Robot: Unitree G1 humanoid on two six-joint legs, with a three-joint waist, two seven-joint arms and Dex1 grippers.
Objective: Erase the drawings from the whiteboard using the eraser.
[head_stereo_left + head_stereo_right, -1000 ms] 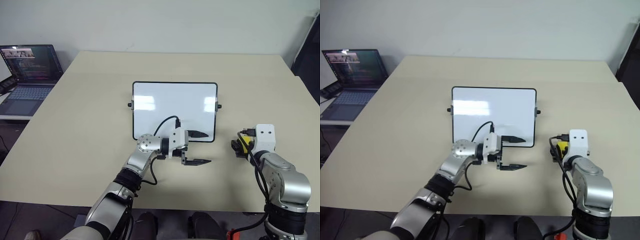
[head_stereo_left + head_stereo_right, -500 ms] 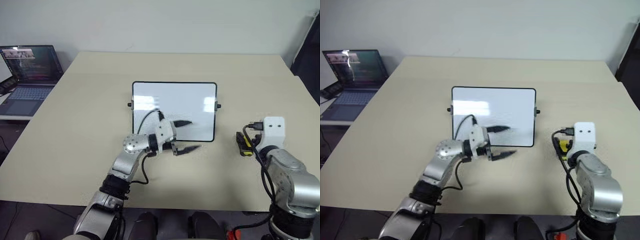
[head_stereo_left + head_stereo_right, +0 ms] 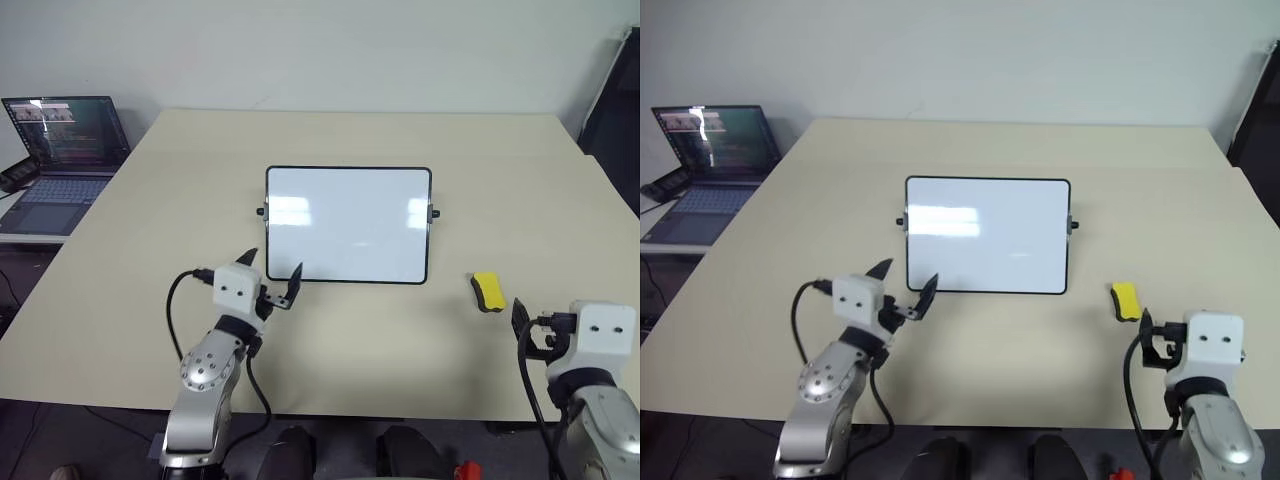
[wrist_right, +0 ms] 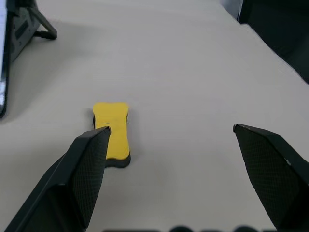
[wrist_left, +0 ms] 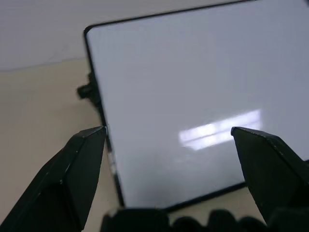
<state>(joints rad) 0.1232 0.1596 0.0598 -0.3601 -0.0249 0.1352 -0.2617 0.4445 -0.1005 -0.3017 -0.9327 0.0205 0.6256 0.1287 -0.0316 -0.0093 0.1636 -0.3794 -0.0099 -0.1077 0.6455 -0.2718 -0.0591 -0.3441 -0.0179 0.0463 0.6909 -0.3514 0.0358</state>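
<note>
The whiteboard (image 3: 348, 225) lies in the middle of the beige table. Its face reads as plain white with glare, and no drawings show on it. The yellow eraser (image 3: 488, 291) lies alone on the table, right of the board's near right corner, and appears again as the eraser (image 4: 112, 133) in the right wrist view. My right gripper (image 4: 171, 133) stands open a short way to the near right of the eraser, apart from it. My left gripper (image 3: 273, 265) is open and empty at the board's near left corner, with its fingers (image 5: 87, 159) pointing over the frame.
An open laptop (image 3: 60, 140) sits on a lower surface off the table's left edge. A dark object (image 3: 612, 100) stands beyond the far right corner. The board has small black knobs (image 3: 260, 211) at its short sides.
My left gripper swung left from the board's near edge to its near left corner and turned to point forward. My right gripper drew back from the eraser, which stays put.
</note>
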